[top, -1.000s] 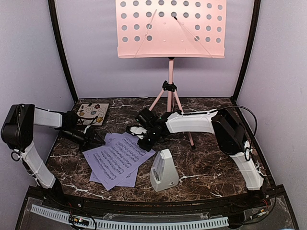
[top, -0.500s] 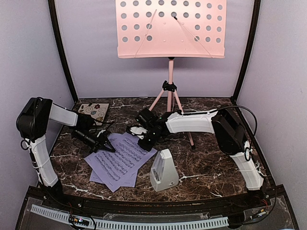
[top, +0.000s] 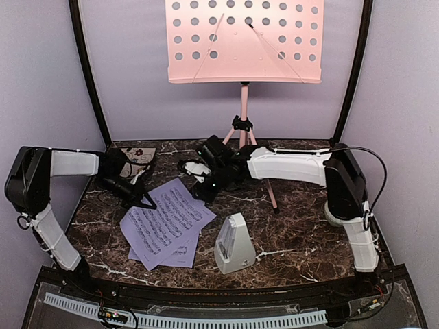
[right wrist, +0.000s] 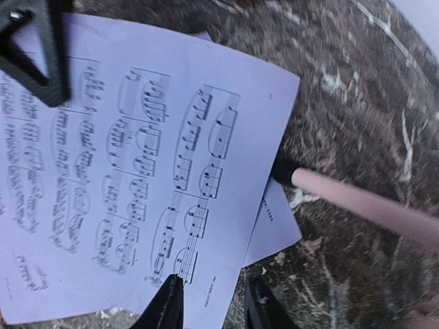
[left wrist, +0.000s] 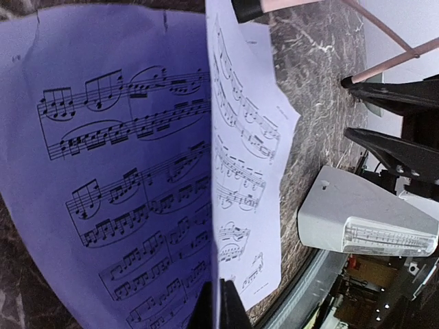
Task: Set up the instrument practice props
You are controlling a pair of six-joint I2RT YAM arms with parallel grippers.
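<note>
The pink music stand [top: 243, 41] rises at the back on its tripod. Lavender sheet-music pages [top: 168, 221] lie fanned on the marble, with the grey-white metronome [top: 234, 243] to their right. My left gripper [top: 147, 201] is shut on the left edge of the top page [left wrist: 123, 171], which is raised and seen edge-on at the fingertips [left wrist: 218, 308]. My right gripper [top: 208, 186] is open over the pages' far corner. In its wrist view one finger is over the page [right wrist: 137, 171] and the other over bare table. A stand leg [right wrist: 363, 202] crosses there.
A floral coaster [top: 139, 157] lies at the back left, half hidden by my left arm. The tripod legs [top: 264, 175] spread just behind my right gripper. Purple walls and black corner posts close in the table [top: 302, 233]. The metronome [left wrist: 363, 219] stands close to the pages' lower edge.
My left gripper came in from the left and shut on the top page's edge, lifting it. My right gripper opened and rose almost straight up.
</note>
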